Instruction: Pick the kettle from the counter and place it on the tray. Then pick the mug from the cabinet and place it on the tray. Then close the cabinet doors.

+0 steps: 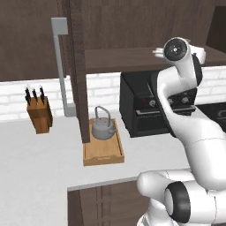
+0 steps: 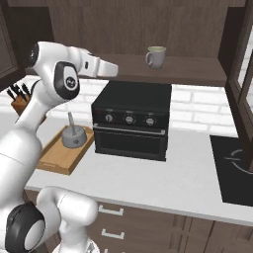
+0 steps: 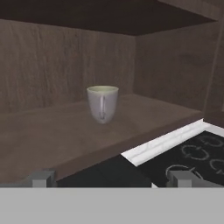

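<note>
Kettle (image 1: 103,126) sitting on tray (image 1: 103,155). Fingers (image 3: 112,178) standing fully apart, holding nothing, facing mug (image 3: 103,103) on cabinet shelf (image 3: 52,135). Advise level approach, straddling mug body beside handle.

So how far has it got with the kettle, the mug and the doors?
Done: the kettle sits on the tray. In hand: the open gripper is empty and points at the mug, which stands upright on the cabinet shelf. Left: carry the mug to the tray, then close the cabinet doors.
</note>
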Controlling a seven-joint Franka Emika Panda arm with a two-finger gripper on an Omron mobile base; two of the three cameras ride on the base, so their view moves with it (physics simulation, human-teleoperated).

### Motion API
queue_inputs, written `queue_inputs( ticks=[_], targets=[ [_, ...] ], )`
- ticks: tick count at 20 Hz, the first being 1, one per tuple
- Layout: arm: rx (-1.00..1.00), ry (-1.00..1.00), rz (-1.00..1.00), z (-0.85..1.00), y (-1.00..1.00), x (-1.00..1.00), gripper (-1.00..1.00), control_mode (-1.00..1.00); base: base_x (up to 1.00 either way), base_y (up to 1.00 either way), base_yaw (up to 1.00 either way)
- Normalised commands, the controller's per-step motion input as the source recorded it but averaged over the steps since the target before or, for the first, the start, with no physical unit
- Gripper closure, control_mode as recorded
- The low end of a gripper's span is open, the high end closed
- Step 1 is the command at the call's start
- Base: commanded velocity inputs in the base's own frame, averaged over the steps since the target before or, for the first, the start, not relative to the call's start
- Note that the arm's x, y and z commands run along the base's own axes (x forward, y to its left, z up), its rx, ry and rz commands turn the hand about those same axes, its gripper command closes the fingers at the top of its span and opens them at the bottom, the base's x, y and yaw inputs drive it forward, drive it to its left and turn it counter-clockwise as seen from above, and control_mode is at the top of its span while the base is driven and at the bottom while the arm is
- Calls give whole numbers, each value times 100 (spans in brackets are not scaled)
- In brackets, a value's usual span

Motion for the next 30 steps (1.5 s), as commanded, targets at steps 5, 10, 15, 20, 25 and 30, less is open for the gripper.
queue_inputs(
  ticks=[5, 10, 15, 20, 25, 30],
  targets=[
    [0, 0, 0, 12, -3, 52, -100, -100, 0, 0, 0],
    [0, 0, 0, 5, -11, 28, -100, -100, 0, 0, 0],
    [0, 0, 0, 0, -30, 5, -100, -100, 0, 0, 0],
    [0, 0, 2, 0, -39, 28, -100, -100, 0, 0, 0],
    [0, 0, 3, 0, -37, 32, -100, -100, 0, 0, 0],
    [0, -2, 2, 0, -33, 20, -100, -100, 0, 0, 0]
  ],
)
